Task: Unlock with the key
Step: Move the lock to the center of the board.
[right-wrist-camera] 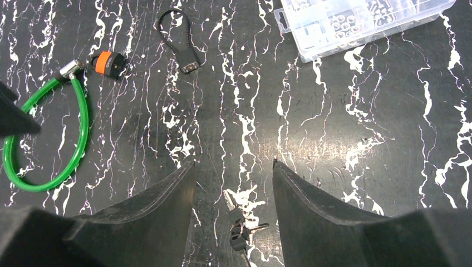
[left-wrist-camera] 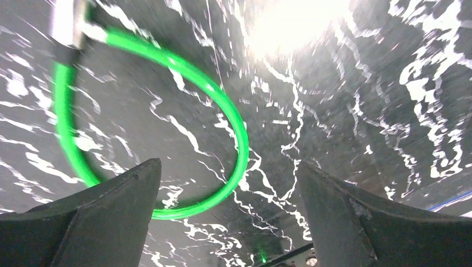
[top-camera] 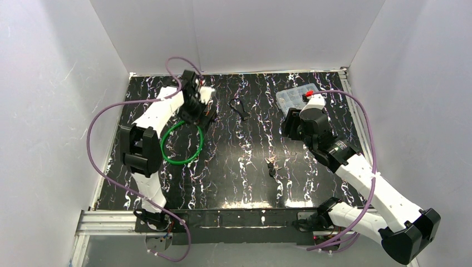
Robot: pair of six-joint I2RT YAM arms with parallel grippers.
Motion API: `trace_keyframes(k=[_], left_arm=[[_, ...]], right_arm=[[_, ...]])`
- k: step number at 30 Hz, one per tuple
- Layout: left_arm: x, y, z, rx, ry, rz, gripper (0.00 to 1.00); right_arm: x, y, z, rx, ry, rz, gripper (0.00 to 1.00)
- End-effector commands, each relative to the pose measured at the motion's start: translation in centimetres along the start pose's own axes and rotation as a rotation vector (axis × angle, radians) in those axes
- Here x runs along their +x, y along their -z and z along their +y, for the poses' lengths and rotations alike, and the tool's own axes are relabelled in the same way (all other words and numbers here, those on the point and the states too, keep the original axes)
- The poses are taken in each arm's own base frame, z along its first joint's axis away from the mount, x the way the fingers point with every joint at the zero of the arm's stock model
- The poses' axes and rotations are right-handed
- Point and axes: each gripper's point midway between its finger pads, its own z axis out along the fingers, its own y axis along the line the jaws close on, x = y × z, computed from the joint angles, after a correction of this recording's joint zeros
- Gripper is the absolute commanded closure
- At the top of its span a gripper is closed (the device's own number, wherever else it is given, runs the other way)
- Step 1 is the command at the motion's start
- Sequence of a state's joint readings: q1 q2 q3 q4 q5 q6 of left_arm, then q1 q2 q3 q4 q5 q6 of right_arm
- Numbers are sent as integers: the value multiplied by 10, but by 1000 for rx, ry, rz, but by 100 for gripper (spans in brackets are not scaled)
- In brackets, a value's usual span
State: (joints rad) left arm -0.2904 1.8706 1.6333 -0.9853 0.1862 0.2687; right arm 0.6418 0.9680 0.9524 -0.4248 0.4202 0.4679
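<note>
A green cable lock (top-camera: 181,143) lies looped at the left of the table, with an orange and black lock head (right-wrist-camera: 109,62) at its far end. A bunch of keys (top-camera: 271,166) lies flat at mid table. My left gripper (top-camera: 196,111) hovers over the lock's far end, open and empty; in its wrist view the green loop (left-wrist-camera: 222,105) lies below the open gripper (left-wrist-camera: 229,164). My right gripper (top-camera: 286,130) is open and empty above the table; in its wrist view the keys (right-wrist-camera: 240,228) show between its open fingers (right-wrist-camera: 234,162), on the table below.
A small black cable lock (top-camera: 239,107) lies at the far middle and also shows in the right wrist view (right-wrist-camera: 186,55). A clear plastic parts box (top-camera: 298,95) stands at the far right. White walls enclose the table on three sides.
</note>
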Motion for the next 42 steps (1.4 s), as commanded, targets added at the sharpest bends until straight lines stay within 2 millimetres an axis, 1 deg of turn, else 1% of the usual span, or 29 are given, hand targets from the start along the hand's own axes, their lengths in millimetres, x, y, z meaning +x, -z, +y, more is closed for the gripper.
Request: trace_keyframes(k=[1, 3, 6, 8, 11, 14, 19, 24, 29, 34, 42], left_arm=[[-39, 24, 1, 23, 0, -62, 7], [-63, 20, 10, 4, -12, -96, 7], [-88, -1, 24, -8, -7, -83, 8], [-101, -12, 31, -19, 6, -84, 9], [-110, -30, 40, -39, 16, -97, 10], [-111, -43, 44, -57, 27, -99, 12], [-104, -57, 45, -53, 40, -78, 13], [-103, -66, 41, -42, 32, -78, 13], [-104, -75, 36, -33, 40, -70, 14], [-110, -80, 31, -39, 37, -88, 14], [-111, -92, 29, -32, 36, -71, 18]], right_arm=[[-7, 4, 0, 2, -15, -30, 39], [-7, 3, 0, 5, -15, -26, 39], [-7, 3, -1, 13, -14, -26, 39], [-8, 4, -2, 19, -13, -28, 39], [-9, 4, -3, 22, -14, -31, 39], [-7, 2, -3, 24, -13, -26, 39], [-6, -3, 1, 17, -14, -14, 40], [-5, -6, 5, 8, -16, -5, 40], [-3, -8, 3, 19, -15, 3, 40], [-3, -10, 3, 25, -11, 8, 40], [0, -12, 2, 35, -5, 12, 41]])
